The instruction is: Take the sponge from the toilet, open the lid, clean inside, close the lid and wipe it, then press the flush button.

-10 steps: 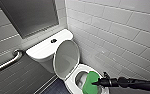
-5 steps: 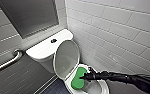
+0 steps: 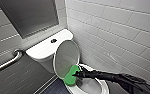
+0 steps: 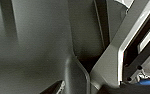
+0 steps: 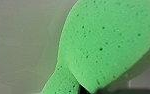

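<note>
- Bright green against white: the sponge (image 3: 71, 75) sits at the lower centre of the head view, over the left side of the open bowl and just below the raised lid (image 3: 66, 57).
- The right tool (image 3: 76, 73) is clamped on the sponge. Its dark arm (image 3: 116, 77) reaches in from the lower right of the frame.
- Compared with a second ago, we see the sponge further left in the frame. It was nearer the middle of the bowl then, and half a second ago it was partway between the two spots.
- The arm has followed it leftward, while the walls, tank and lid hold the same places in the frame.
- The toilet (image 3: 44, 51) runs from centre left down to the bottom edge, and its lid stands tilted back towards the tank.
- The flush button (image 3: 53, 40) is a small dark dot on the tank top, above and left of the lid and well apart from the sponge.
- In the right wrist view the sponge's pitted green face lies against a pale, smooth surface.
- A metal grab rail (image 3: 6, 62) crosses the left edge, and white tiles (image 3: 116, 32) cover the wall at the upper right.
- We cannot tell whether the left tool is apart or together.
</note>
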### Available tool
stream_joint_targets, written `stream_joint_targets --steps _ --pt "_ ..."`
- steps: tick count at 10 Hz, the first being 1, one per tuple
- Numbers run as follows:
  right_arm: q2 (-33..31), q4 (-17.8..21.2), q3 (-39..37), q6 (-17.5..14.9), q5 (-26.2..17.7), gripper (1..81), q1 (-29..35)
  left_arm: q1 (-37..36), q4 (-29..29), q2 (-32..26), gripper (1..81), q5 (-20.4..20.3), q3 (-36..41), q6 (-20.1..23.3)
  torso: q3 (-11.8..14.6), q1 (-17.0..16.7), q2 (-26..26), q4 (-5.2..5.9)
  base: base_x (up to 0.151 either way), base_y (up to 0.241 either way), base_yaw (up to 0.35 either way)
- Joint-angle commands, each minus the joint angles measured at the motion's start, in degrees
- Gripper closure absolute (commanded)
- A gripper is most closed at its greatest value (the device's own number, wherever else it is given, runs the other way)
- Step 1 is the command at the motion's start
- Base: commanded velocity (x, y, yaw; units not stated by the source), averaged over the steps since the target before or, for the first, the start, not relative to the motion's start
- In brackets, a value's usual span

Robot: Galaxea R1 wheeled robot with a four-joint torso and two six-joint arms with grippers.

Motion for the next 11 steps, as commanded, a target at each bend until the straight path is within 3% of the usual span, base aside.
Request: stream_joint_targets --steps 1,2,7,11 --pt "2.9 -1.4 -0.6 0.0 -0.9 81.1 3.0 0.0 -0.1 -1.3 1.0 4.3 1.4 0.3 0.0 0.0 0.0 0.0 0.0 0.0 0.0" --pt "-0.5 -1.5 4.0 0.2 -4.2 81.1 1.3 0.0 0.0 -1.1 1.0 4.3 1.2 0.3 0.0 0.0 0.0 0.0 0.0 0.0 0.0" --pt "-14.7 -1.5 19.3 0.6 -4.6 81.1 -1.2 0.0 0.1 -1.0 1.0 4.3 1.1 0.4 0.0 0.0 0.0 0.0 0.0 0.0 0.0" --pt "-25.4 -1.4 27.2 0.6 -4.3 81.1 -4.4 0.0 0.2 -1.1 1.0 4.3 1.1 0.4 0.0 0.0 0.0 0.0 0.0 0.0 0.0"
